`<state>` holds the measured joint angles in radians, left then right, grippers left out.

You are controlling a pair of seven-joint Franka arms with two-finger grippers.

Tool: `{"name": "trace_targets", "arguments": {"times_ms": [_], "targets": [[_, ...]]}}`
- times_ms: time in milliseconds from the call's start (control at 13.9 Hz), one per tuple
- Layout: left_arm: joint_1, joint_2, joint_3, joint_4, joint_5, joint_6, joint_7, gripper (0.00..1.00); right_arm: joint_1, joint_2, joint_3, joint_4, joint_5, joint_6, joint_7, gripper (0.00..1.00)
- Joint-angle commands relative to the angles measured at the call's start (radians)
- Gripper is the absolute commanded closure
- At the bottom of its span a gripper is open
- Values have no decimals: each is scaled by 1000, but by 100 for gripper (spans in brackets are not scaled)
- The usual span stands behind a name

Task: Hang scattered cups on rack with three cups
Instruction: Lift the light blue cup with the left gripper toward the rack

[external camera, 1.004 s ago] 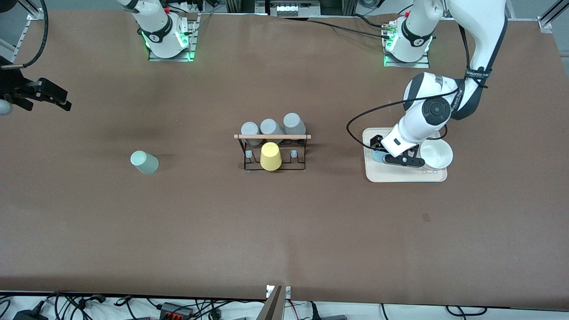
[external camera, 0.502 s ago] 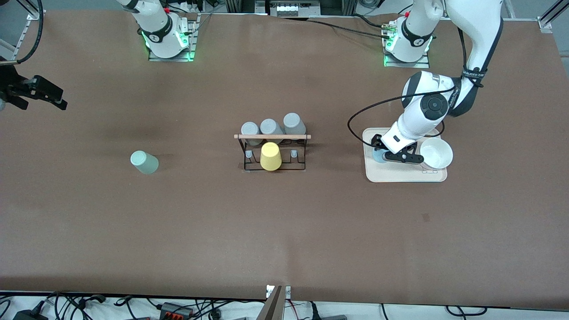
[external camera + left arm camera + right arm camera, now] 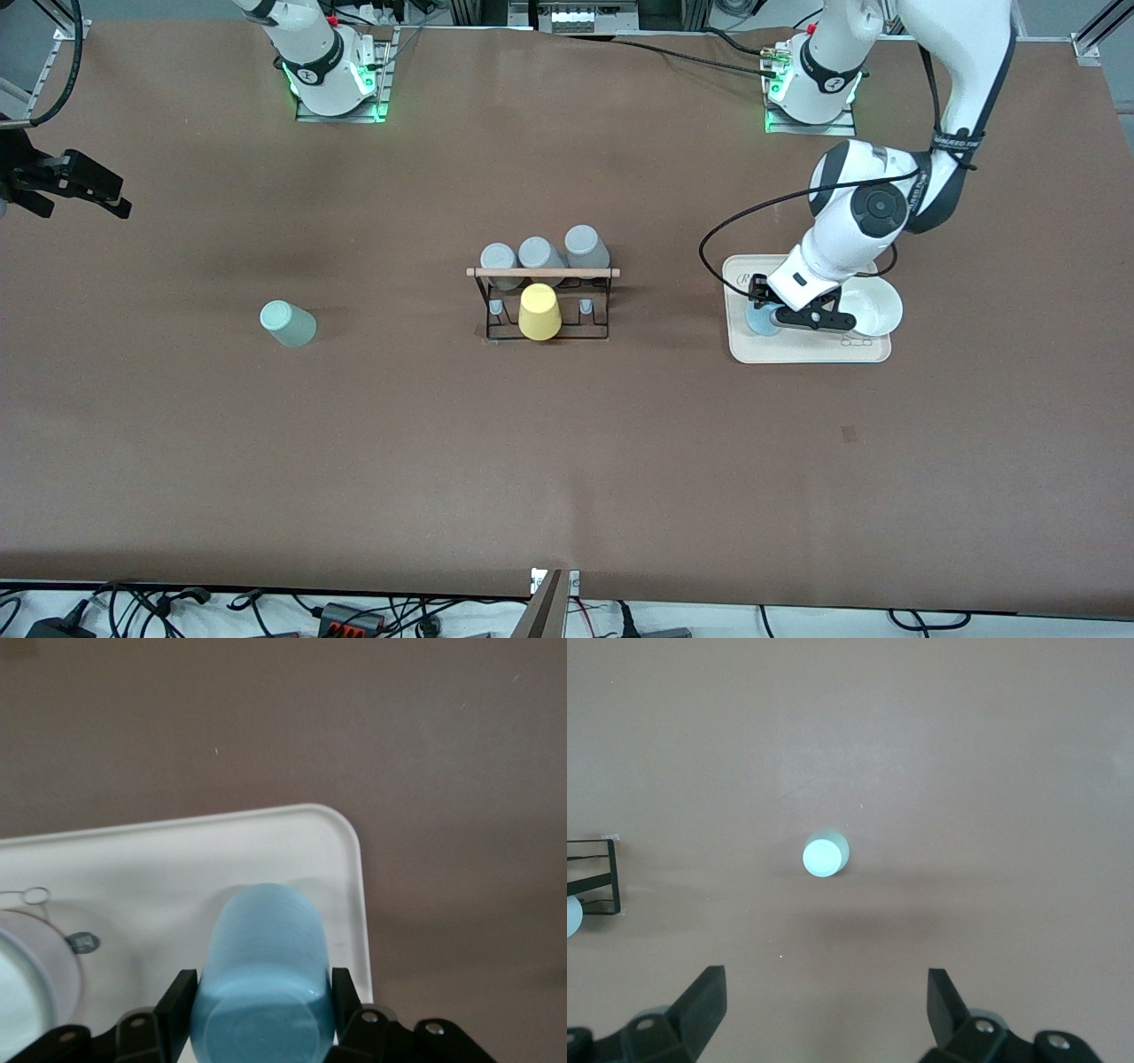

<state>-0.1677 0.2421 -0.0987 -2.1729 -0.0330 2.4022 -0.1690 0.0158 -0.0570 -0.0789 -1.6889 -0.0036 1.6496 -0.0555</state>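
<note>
A brown table point(image 3: 567, 443) holds a small black wire rack point(image 3: 545, 306) at its middle, with a pale wooden rod across the top. Three grey cups point(image 3: 540, 255) hang on the rack's pegs farther from the front camera, and a yellow cup point(image 3: 539, 312) hangs on a nearer peg.

Toward the left arm's end of the table from the rack lies a cream rectangular tray point(image 3: 797, 352) that carries a white bowl point(image 3: 873, 306). The left gripper point(image 3: 769, 312) is down on this tray beside the bowl, its fingers point(image 3: 177, 1001) clamped on either side of the light blue cup point(image 3: 266, 979), which stands upside down on the tray.

Toward the right arm's end from the rack, well apart from it, the pale mint green cup point(image 3: 287, 323) stands upside down on the bare table. The right gripper point(image 3: 75, 184) waits high above that end of the table, its fingers point(image 3: 700, 997) spread wide apart and holding nothing.
</note>
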Motion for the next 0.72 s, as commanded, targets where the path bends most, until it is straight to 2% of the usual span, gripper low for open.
{"name": "trace_targets", "arguments": {"times_ms": [0,72,215,358,645], "targets": [[-1,29,-6,305,-1,-327,-1,75,1,5,8,-6,7,16,11,0],[-13,54,-7,403,-2,-395,-7,74,3,11,8,-6,7,30,11,0],[-54,106,-10,580,-11,-452,-30,74,0,9,8,-6,7,33,11,0],[-120,166,-10,723,-15,-509,-97,74,0,9,8,-6,7,27,11,0],[-268,258,-9,855,-12,-529,-399,73,-7,0,2,-2,8,24,11,0]]}}
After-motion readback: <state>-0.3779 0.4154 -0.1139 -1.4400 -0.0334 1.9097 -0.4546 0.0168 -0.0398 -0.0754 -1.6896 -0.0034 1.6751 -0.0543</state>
